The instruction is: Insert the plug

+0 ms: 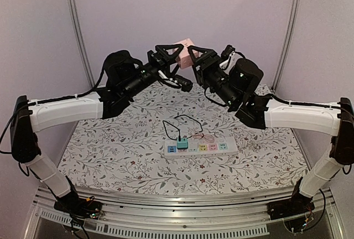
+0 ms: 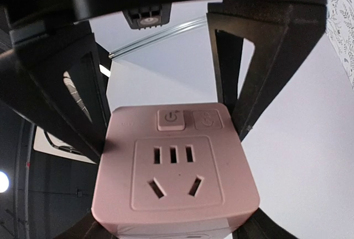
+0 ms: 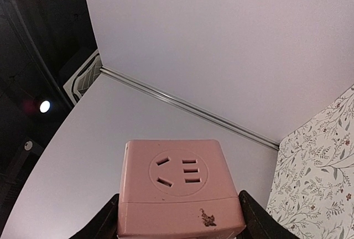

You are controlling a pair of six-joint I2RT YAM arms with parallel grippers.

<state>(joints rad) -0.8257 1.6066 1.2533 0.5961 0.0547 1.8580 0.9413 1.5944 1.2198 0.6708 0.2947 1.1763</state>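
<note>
The left gripper (image 1: 176, 51) opens to let go while the right gripper (image 1: 192, 51) clenches 1 pink socket cube (image 1: 185, 43), raised well apart from the power strip (image 1: 202, 146).

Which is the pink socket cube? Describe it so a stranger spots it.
Look above the floral tablecloth, where the left gripper and right gripper meet. The pink socket cube hangs between them, the only thing aloft; the power strip lies below.
</note>
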